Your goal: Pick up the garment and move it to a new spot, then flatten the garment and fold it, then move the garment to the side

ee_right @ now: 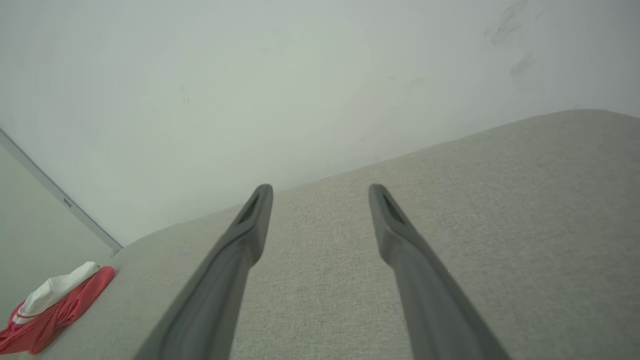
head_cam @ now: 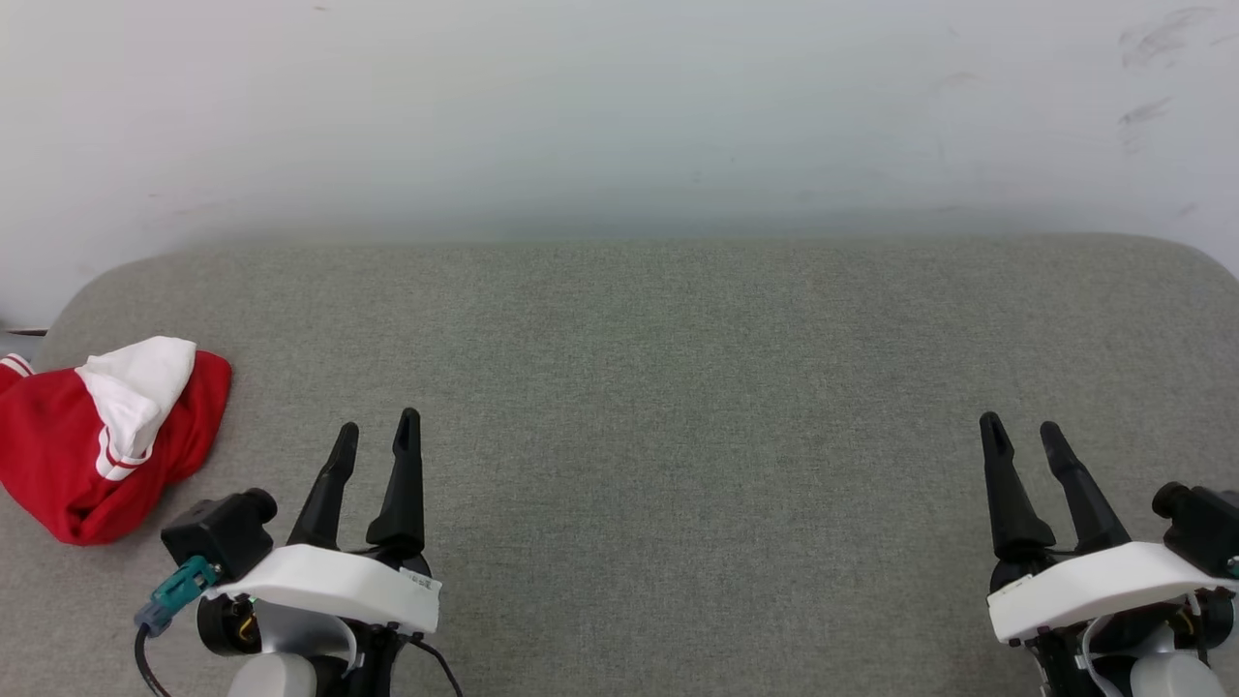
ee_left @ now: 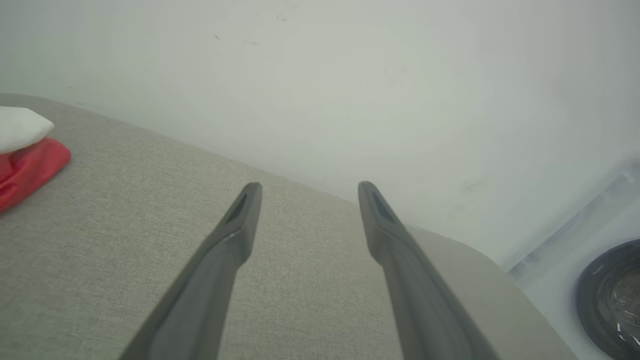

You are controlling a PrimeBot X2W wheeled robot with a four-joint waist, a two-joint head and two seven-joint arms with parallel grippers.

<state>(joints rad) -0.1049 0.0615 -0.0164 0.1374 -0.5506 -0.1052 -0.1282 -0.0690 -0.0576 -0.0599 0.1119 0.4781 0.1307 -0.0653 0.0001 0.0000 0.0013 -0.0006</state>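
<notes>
Head view: my left gripper [head_cam: 378, 424] and right gripper [head_cam: 1020, 426] hung spread, empty, over grey fabric surface [head_cam: 658, 387]; garment [head_cam: 48, 455] lay left of both, white wall [head_cam: 619, 116] ahead.

The light is soft, even and diffuse; its source cannot be told, and nothing throws a hard shadow. In the head view the white wall [head_cam: 619, 97] is bright without glare. It greys into a dimmer band where it meets the grey fabric surface [head_cam: 678, 436], whose weave reads crisply. The garment [head_cam: 97, 445] shows a saturated red, with only a thin, soft shadow along its lower edge.

The wrist views are softer. The fingers [ee_left: 235, 235] of the left gripper [ee_left: 307, 185] and the fingers [ee_right: 250, 235] of the right gripper [ee_right: 320, 186] blur toward the bottom edge. The surface's far edge bows with wide-angle distortion, the corners darken slightly, and the garment's red looks paler in the right wrist view.
</notes>
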